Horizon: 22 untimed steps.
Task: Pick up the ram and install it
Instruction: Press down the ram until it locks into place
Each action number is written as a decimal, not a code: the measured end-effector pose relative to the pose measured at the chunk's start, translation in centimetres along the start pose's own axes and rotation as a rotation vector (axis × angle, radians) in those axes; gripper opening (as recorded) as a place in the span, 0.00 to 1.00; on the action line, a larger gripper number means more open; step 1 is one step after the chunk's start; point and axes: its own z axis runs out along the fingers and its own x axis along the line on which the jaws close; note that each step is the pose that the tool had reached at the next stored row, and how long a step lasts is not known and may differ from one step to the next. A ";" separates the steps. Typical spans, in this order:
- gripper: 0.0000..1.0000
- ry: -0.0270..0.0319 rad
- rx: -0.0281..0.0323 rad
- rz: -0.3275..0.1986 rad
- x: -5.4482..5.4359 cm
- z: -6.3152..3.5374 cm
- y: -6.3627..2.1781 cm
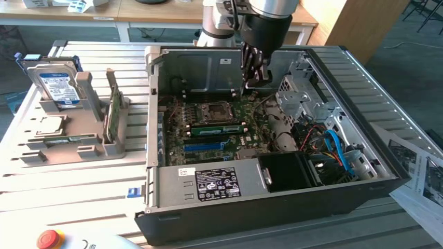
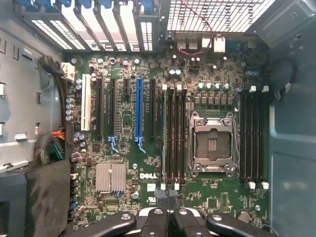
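The main risk is a half-seated ram [image 1: 218, 128]. In the exterior view it stands on edge in a slot at 6 o'clock from the socket [image 1: 211, 110], but I cannot tell whether its end clips have latched. If one end sits high, a push away from the stick's middle would likely rock it and strain the slot contacts.

The tool [image 1: 258, 79] has its fingers pressed together and holds nothing. It hangs inside the case [image 1: 277, 212] at 1 o'clock from the ram, apart from it. In the wrist view the tool [image 2: 168, 217] sits near the ends of the slots [image 2: 174, 138], just beside the open socket [image 2: 212, 143]. A sideways slip there could bend pins.

The ram is a long, thin green board with a paler strip along its face, and it looks level along its length. I judge it stiff and brittle, more likely to crack than flex under a skewed load.
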 end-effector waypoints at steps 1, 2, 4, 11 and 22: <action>0.11 0.0000 0.0000 0.000 0.0 0.18 -0.01; 0.11 -0.0001 0.0000 0.000 0.0 0.38 -0.01; 0.11 -0.0001 0.0000 0.000 0.0 0.74 -0.02; 0.11 -0.0001 0.0001 0.000 0.0 1.96 -0.05; 0.11 -0.0001 0.0000 0.000 0.0 3.96 -0.11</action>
